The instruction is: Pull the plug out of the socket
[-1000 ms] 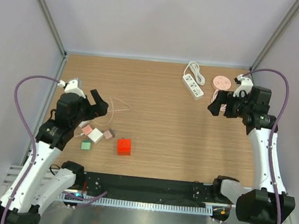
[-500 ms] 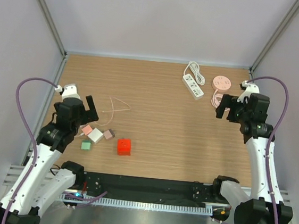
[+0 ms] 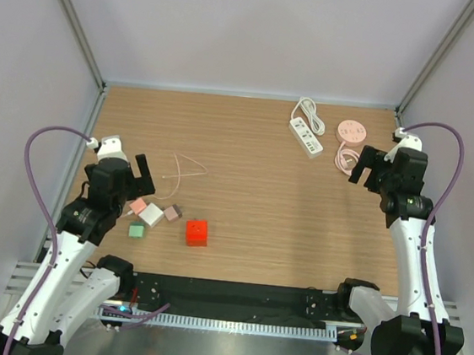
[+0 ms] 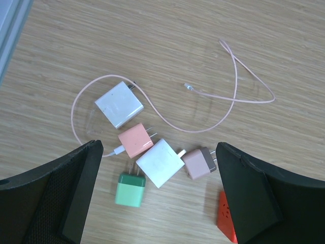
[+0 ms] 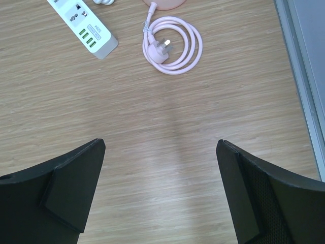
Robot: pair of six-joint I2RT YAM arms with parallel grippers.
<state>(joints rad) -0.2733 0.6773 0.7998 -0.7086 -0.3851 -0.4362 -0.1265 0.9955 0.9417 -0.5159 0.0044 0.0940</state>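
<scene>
Both my pincers stand spread overhead: left gripper over the chargers, right gripper near the power strip. Left wrist: none of the chargers is plugged into the red cube. Right wrist: pink plug lies loose beside the power strip; I should find a seated plug first, then pull straight.

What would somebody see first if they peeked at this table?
Probably the bright red cube near the front left, beside a little huddle of pastel plug blocks. Far back on the right lie a white power strip and a pink cord coiled in a ring.
</scene>
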